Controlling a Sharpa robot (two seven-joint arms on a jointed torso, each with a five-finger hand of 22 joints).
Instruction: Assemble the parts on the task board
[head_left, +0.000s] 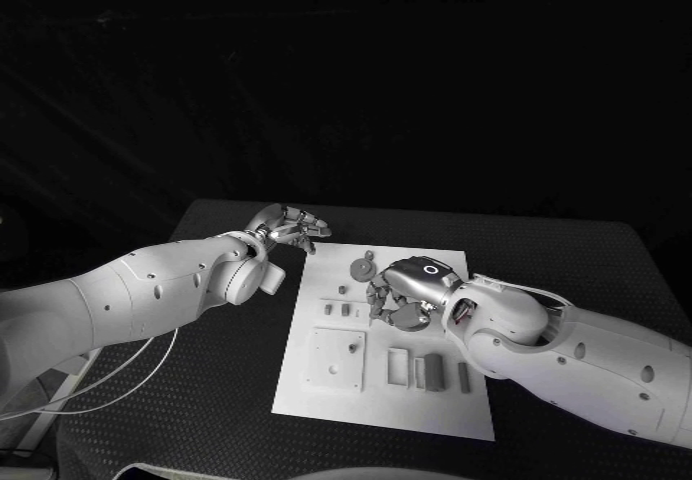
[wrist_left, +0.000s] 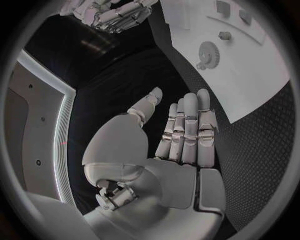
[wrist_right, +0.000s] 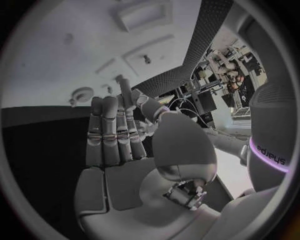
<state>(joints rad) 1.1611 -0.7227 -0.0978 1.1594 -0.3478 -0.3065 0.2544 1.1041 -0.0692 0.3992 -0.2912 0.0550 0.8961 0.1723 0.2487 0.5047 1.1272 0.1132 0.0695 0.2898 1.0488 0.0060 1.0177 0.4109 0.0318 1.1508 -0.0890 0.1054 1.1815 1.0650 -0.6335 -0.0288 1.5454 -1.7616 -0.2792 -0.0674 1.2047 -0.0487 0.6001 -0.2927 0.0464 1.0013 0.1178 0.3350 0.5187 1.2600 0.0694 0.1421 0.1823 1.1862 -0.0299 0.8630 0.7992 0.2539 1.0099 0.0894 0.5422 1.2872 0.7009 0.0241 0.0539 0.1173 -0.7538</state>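
1. Right now the left hand (head_left: 289, 226) hangs over the black table (head_left: 231, 400), just off the far left corner of the board (head_left: 375, 410). It is not touching the board.
2. Seen from its wrist, the left hand (wrist_left: 181, 135) is flat and wide. Its fingers (wrist_left: 187, 125) lie straight, side by side, and the thumb sticks out apart from them. It holds nothing.
3. The right hand (head_left: 404, 292) is over the far half of the board, near the middle. Its fingertips point down at the board's top.
4. From its own wrist, the right hand (wrist_right: 125, 135) has straight fingers (wrist_right: 103, 130) packed close, with the thumb leaning in toward them. A thin dark tip pokes up by the thumb. That is most likely a small part being pinched, so this hand most likely holds something.
5. A round gear (head_left: 361, 268) lies flat on the board's far end, just beside the right hand, between the two hands.
6. A few tiny pegs (head_left: 339, 310) sit near the gear, on the left side of the board.
7. A square plate (head_left: 335, 358) lies nearer the robot, on the board's left half.
8. Two open trays (head_left: 428, 372), a thick dark piece and a thin rod lie in a row beside the square plate, close to the right arm.
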